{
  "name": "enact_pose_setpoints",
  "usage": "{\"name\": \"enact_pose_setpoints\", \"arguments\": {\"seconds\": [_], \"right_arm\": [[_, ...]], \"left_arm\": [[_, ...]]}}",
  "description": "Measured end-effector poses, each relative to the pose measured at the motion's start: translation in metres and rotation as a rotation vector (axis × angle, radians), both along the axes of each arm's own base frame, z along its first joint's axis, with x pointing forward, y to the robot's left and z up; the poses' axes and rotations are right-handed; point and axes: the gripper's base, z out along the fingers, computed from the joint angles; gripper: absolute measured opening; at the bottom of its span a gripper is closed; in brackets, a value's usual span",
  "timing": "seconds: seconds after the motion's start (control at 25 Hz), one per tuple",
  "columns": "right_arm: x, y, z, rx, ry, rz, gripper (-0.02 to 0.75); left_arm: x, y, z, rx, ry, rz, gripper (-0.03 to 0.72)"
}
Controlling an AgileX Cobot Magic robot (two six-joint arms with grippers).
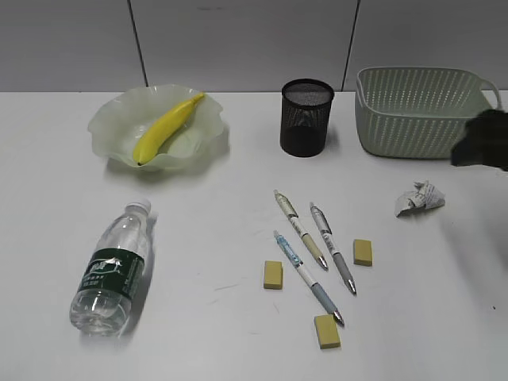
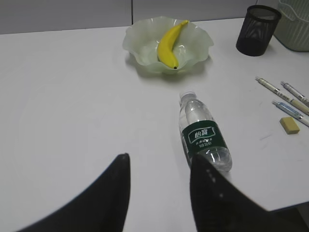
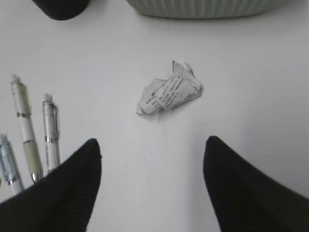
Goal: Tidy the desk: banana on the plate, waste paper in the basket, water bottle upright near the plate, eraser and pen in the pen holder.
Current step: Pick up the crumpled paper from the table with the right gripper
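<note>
A yellow banana (image 1: 167, 125) lies on the pale green plate (image 1: 107, 119). A clear water bottle (image 1: 111, 268) with a green label lies on its side at the front left. Three pens (image 1: 305, 242) and three yellow erasers (image 1: 273, 274) lie in the middle. The black mesh pen holder (image 1: 306, 117) stands at the back. Crumpled waste paper (image 1: 418, 198) lies before the pale green basket (image 1: 421, 111). My right gripper (image 3: 152, 147) is open, above the table just short of the paper (image 3: 169, 94). My left gripper (image 2: 159, 164) is half open, its right finger next to the bottle's base (image 2: 205, 137).
The basket stands at the back right, right of the pen holder. The right arm (image 1: 484, 139) shows as a dark shape at the right edge, in front of the basket. The table's near edge shows at the lower right in the left wrist view.
</note>
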Motion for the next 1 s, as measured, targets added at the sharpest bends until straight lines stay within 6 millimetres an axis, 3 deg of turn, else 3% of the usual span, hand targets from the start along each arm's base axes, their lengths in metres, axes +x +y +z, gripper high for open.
{"name": "enact_pose_setpoints", "arguments": {"seconds": [0.08,0.24,0.48,0.56,0.64,0.72,0.76,0.84,1.0], "right_arm": [[0.036,0.003,-0.022,0.039,0.095,-0.051,0.568],[0.084,0.007,-0.060,0.102,0.253,-0.137,0.592],[0.110,0.010,-0.112,0.126,0.453,-0.215,0.591],[0.111,0.008,-0.122,0.118,0.479,-0.253,0.552],[0.111,0.006,-0.125,0.103,0.487,-0.265,0.396],[0.111,0.005,-0.122,0.074,0.477,-0.252,0.152],[0.110,0.004,-0.116,0.050,0.465,-0.235,0.099],[0.107,0.003,-0.096,-0.012,0.423,-0.178,0.066],[0.088,-0.002,-0.025,-0.087,0.196,-0.099,0.063]], "left_arm": [[0.000,0.000,0.000,-0.001,0.000,-0.001,0.309],[0.000,0.000,0.000,-0.001,0.001,-0.001,0.309],[0.000,0.000,0.000,-0.001,0.001,-0.001,0.309],[0.000,0.000,0.000,-0.001,0.001,-0.001,0.309],[0.000,0.000,0.000,-0.001,0.001,-0.001,0.309],[0.000,0.000,0.000,-0.001,0.001,-0.001,0.309],[0.000,0.000,0.000,-0.001,0.001,-0.001,0.309],[0.000,0.000,0.000,-0.001,0.001,-0.001,0.309],[0.000,0.000,0.000,-0.001,0.001,-0.001,0.309]]}}
